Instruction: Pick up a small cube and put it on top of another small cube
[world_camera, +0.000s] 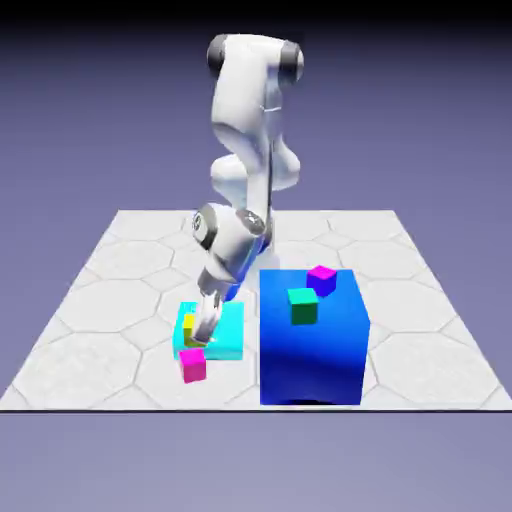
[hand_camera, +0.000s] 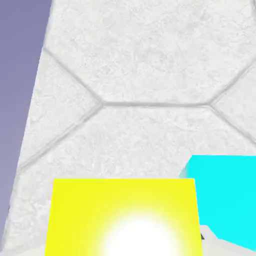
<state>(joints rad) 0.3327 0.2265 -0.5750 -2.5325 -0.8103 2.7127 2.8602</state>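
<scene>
Pale tiled tabletop (world_camera: 420, 370) — tool (world_camera: 205, 338) clamped on yellow cube (world_camera: 189, 330), magenta cube (world_camera: 193, 366) near.

Small yellow cube (world_camera: 188, 331): plain, bright yellow, held in a grip. Located on the exterior view's left, on the near side of the scene. Partly covered on its right side in that view. In the hand view, a broad yellow face is shown square at the bottom edge, its far edge straight, with a white glare low on the face; the lower part is cut off by the frame. Height above what lies beneath: cannot be told.

Small magenta cube (world_camera: 193, 366): plain magenta all over, top face and near side seen, turned slightly. Set upright on the pale tabletop, exterior view's left, just nearer than the yellow cube. Not gripped. Whether the two cubes are touching cannot be told.
</scene>
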